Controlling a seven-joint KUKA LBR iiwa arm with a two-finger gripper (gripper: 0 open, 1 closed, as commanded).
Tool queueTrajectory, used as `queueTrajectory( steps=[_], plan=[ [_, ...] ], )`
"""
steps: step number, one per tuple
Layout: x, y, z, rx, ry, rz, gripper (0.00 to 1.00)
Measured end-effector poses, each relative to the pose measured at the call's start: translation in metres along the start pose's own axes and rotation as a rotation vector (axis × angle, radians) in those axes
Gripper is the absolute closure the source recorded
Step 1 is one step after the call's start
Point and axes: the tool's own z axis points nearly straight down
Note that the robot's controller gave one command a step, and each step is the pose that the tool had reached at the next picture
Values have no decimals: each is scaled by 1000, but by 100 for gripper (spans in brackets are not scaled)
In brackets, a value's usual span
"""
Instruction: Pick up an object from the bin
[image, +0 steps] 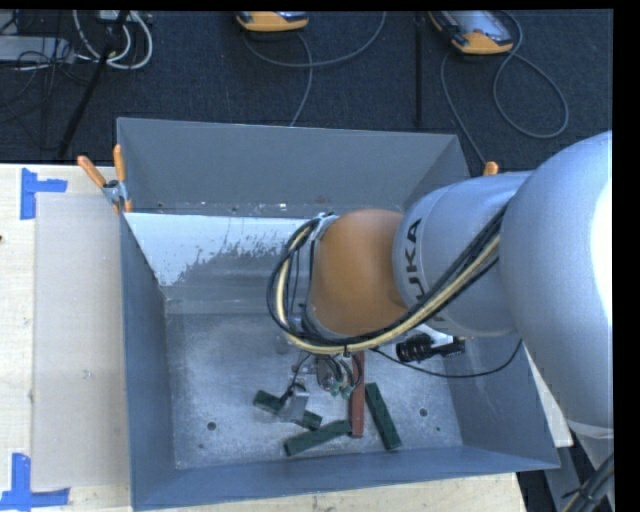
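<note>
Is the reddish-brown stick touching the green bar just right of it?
Cannot tell. The camera view shows the reddish-brown stick and the green bar side by side, their upper ends so close that neither contact nor gap is plain.

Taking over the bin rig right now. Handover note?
Gripper: low over the floor of the bin, front-centre, amid a small cluster.
Things: short dark green block at view-left of it; long dark green bar nearer the front wall; reddish-brown stick and second green bar at view-right.
Done: arm is down at the cluster.
Left: nothing seen lifted; grasp one piece and raise it out.
</note>
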Motion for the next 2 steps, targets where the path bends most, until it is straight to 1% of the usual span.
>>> queueTrajectory(
  steps=[1, 2],
  plan=[
    [38, -16, 1, -1, -1, 286, 0],
    [34, -20, -12, -4, -6, 593, 0]
  ],
)
